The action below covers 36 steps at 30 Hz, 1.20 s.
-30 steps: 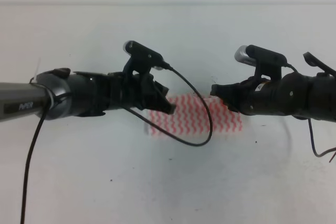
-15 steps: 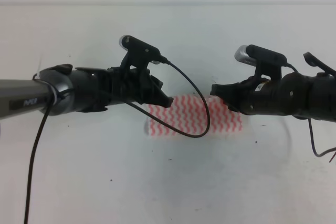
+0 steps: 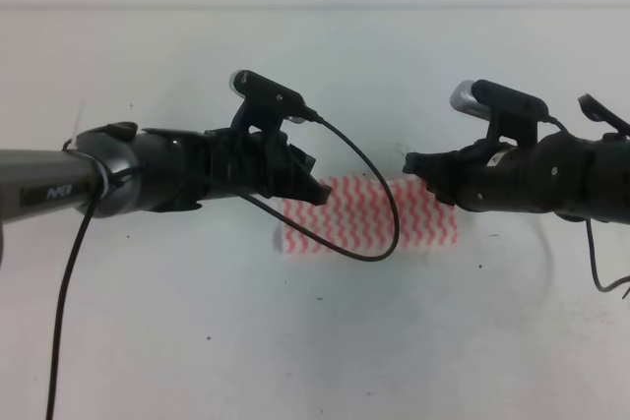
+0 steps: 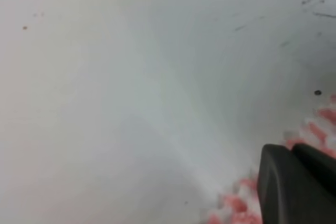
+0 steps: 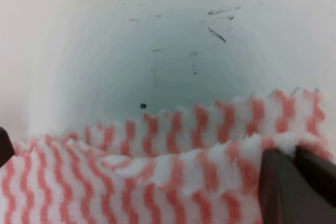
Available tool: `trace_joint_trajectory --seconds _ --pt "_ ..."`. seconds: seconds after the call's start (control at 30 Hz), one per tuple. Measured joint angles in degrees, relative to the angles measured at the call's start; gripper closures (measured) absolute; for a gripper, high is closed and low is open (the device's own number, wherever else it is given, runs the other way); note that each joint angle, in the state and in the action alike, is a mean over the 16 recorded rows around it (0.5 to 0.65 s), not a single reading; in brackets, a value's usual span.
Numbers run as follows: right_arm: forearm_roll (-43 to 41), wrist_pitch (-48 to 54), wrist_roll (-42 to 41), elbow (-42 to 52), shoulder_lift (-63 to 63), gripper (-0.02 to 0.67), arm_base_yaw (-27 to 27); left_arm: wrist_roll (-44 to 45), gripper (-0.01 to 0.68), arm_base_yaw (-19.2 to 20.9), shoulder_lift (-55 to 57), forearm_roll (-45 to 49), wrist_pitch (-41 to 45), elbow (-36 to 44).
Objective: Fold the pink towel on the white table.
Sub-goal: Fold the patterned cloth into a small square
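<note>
- The pink towel (image 3: 369, 213) is lying as a compact, already doubled strip near the middle of the white table (image 3: 315, 341), its long side running from 9 to 3 o'clock.
- In the right wrist view two layers are showing, the upper edge sitting slightly short of the lower one, so a fold looks done and a further fold or a tidy-up seems to be the step in hand.
- The left gripper (image 3: 307, 184) is hovering over the towel's 9 o'clock end; its jaws look drawn close together in the high view, but the pictures are not showing this plainly, so I cannot tell whether it is clenched or released.
- In the left wrist view only one dark finger (image 4: 294, 184) is appearing, at 5 o'clock, with the towel's blurred edge beside it.
- The right gripper (image 3: 425, 169) is sitting at the towel's 3 o'clock end; a dark finger (image 5: 294, 187) is resting against the cloth, yet whether it is grasping the towel I cannot tell.
- The next move is probably calling for both ends to be pinched through all layers, then carried over evenly so the edges are meeting.
- No containers are appearing in any view; nothing is holding the towel but the table.
</note>
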Motion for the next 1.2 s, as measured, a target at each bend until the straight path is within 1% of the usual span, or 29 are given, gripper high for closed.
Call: trace_joint_trajectory --seconds 0.67,1.2 --pt "0.05 -0.88 -0.07 0.00 -0.05 0.666 -0.10 -3.91 0.678 0.03 -0.02 1.36 9.64 0.02" --pt "-0.08 -2.30 -0.10 0.00 -0.05 0.666 -0.35 -4.13 0.678 0.01 0.13 1.77 16.81 0.03"
